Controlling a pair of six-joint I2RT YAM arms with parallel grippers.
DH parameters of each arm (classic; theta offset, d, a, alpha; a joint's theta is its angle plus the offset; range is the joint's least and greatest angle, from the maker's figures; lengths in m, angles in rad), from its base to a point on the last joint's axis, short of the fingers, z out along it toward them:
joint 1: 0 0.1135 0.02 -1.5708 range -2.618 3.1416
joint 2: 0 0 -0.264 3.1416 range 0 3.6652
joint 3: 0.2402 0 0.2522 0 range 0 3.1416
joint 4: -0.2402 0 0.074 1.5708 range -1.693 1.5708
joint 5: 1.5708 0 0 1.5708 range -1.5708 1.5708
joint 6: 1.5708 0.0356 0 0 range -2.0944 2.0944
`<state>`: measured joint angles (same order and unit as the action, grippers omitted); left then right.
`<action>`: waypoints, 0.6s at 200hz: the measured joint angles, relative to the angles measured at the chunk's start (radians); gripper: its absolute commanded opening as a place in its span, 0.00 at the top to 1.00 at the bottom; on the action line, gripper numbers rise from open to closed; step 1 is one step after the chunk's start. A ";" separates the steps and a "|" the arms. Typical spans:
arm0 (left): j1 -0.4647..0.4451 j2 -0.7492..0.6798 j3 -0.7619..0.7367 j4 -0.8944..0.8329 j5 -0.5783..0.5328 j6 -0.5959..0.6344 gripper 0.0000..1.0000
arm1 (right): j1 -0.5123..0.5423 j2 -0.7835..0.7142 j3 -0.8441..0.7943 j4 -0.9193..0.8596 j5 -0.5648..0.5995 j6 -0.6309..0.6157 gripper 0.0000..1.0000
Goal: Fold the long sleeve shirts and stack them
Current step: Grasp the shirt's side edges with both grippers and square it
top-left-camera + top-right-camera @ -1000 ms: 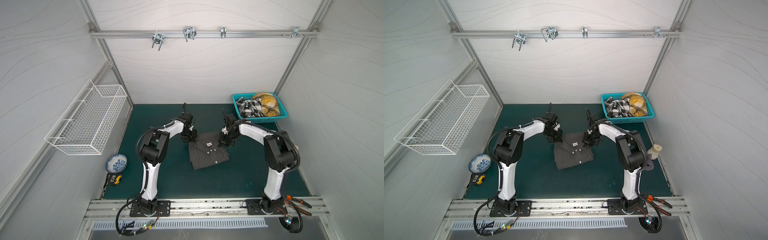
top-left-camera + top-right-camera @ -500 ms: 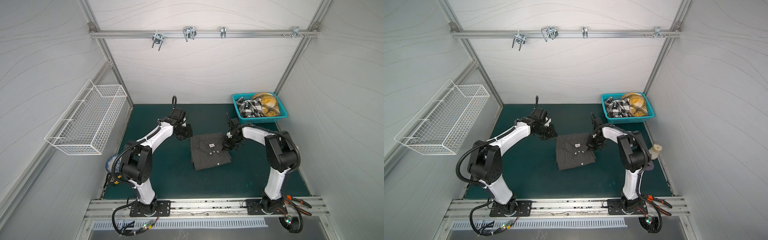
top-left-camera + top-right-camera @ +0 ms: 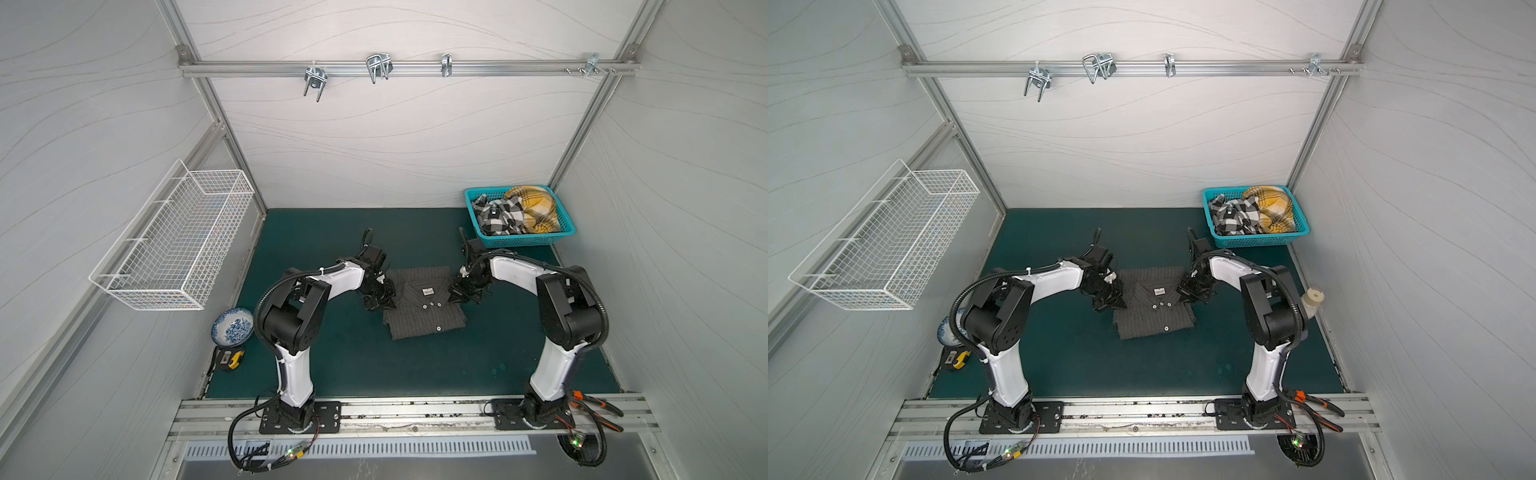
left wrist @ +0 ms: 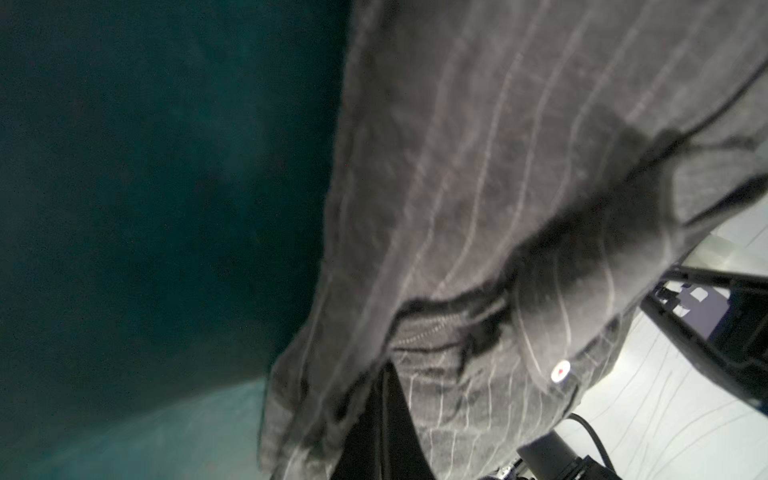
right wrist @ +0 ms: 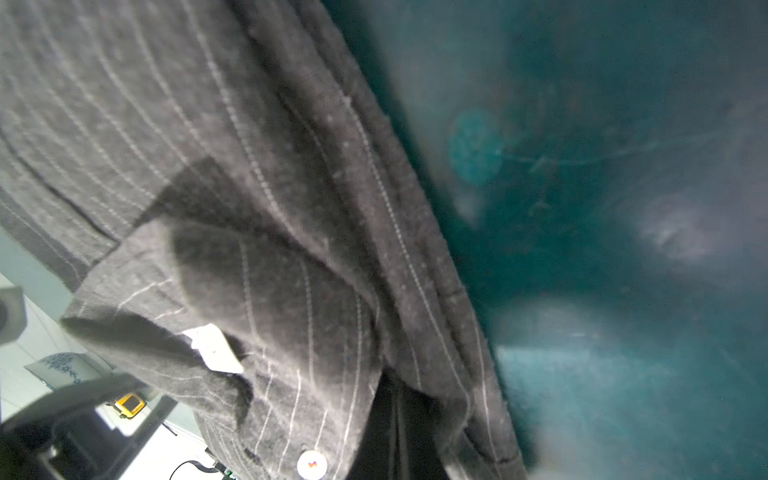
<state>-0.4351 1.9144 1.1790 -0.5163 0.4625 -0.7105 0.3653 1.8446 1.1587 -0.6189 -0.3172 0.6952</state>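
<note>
As jaws pinch it, pinstriped shirt (image 3: 424, 307) lies between.

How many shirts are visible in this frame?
3: grey pinstriped shirt folded on the mat; checked shirt and yellow plaid shirt bundled in the teal basket. More could lie hidden beneath.

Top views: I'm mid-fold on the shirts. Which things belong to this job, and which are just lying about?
Job:
- pinstriped shirt, folded on the mat
- checked shirt
- yellow plaid shirt
- teal basket holding those two

Lying about:
- blue-and-white bowl
- tape measure
- wire basket on the wall
- pliers
- white container
</note>
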 measured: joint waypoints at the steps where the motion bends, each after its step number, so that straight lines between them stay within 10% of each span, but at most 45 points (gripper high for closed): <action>1: 0.000 0.002 0.003 -0.001 -0.001 -0.001 0.98 | 0.000 0.000 0.000 0.000 0.000 0.000 0.86; 46: 0.001 0.023 0.034 0.000 -0.024 0.002 0.97 | -0.058 -0.002 -0.003 -0.026 0.049 -0.038 0.61; 120: -0.011 0.022 0.075 -0.009 -0.006 0.025 0.83 | -0.029 -0.149 0.016 -0.118 0.073 -0.183 0.71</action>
<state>-0.4465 1.9362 1.2537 -0.5255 0.4564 -0.6857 0.3363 1.6958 1.1744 -0.7368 -0.2443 0.5121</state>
